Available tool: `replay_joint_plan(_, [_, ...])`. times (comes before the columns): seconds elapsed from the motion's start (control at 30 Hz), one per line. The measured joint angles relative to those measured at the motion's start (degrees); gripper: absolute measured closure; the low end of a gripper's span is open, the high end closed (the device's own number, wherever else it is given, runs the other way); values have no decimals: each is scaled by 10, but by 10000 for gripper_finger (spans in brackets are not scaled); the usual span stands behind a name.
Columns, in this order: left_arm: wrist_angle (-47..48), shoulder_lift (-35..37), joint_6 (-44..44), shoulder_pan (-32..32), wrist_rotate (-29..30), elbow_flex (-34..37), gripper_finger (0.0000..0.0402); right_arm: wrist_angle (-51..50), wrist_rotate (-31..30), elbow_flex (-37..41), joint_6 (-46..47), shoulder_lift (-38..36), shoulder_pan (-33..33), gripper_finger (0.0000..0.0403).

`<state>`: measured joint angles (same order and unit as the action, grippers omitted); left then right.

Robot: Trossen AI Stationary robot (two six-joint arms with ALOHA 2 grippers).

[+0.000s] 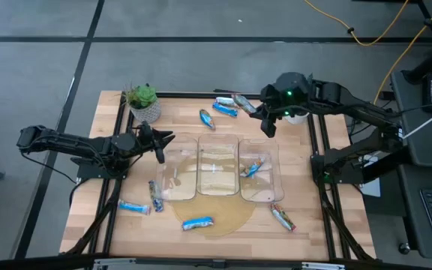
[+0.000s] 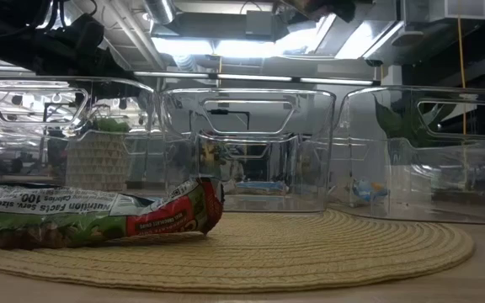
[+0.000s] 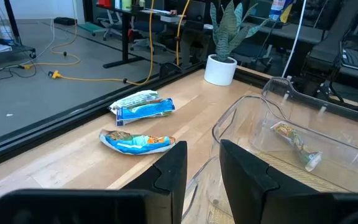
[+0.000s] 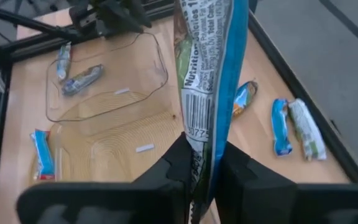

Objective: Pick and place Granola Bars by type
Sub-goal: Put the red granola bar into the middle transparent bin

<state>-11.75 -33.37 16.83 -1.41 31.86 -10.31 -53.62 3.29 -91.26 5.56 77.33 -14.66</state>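
Three clear bins [image 1: 217, 169] stand side by side on a round woven mat [image 1: 223, 219]. One bar [image 1: 252, 166] lies in the right bin. Loose bars lie at the far side [image 1: 226, 106] [image 1: 207, 118] and near the front [image 1: 133, 206] [image 1: 198, 223] [image 1: 283, 217]. My right gripper [image 1: 268, 126] hangs above the table behind the right bin, shut on a white-green bar with a blue edge [image 4: 210, 62]. My left gripper [image 1: 160, 142] is open at the left bin's far left corner; the bin's rim [image 3: 199, 177] shows between its fingers, and I cannot tell whether they touch it. My right gripper pinches one end of the bar [image 4: 199, 146] between its two fingers. The fingers slant downward and lie along the bar, which sticks out straight ahead of them. It is lifted clear of the table and the bins.
A small succulent in a white pot [image 1: 143, 105] stands at the far left corner. A tall plant in a white pot [image 3: 220, 65] stands at the far right by the black rail. In the low view a bar [image 2: 99, 215] lies on the mat before the bins.
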Motion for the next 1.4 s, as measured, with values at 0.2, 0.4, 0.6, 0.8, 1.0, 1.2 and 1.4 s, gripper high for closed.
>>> replay_joint_plan(0.2, [0,0,6,0,0,0,313,-20,29,-62,-33,44,0,360])
replay_joint_plan(0.4, [0,0,6,0,0,0,313,-20,56,-97,-47,89,4,355])
replay_joint_plan(0.6, [0,0,5,0,0,0,313,-20,56,-98,-61,123,26,360])
replay_joint_plan(0.8, [0,0,4,0,-1,0,313,-20,56,-98,-65,158,52,354])
replay_joint_plan(1.0, [0,0,4,0,-1,0,313,-19,55,-98,-72,204,74,361])
replay_joint_plan(1.2, [0,0,4,0,0,0,313,-19,54,-98,-66,249,83,355])
replay_joint_plan(1.4, [0,0,4,0,0,0,313,-19,38,-98,-58,288,83,361])
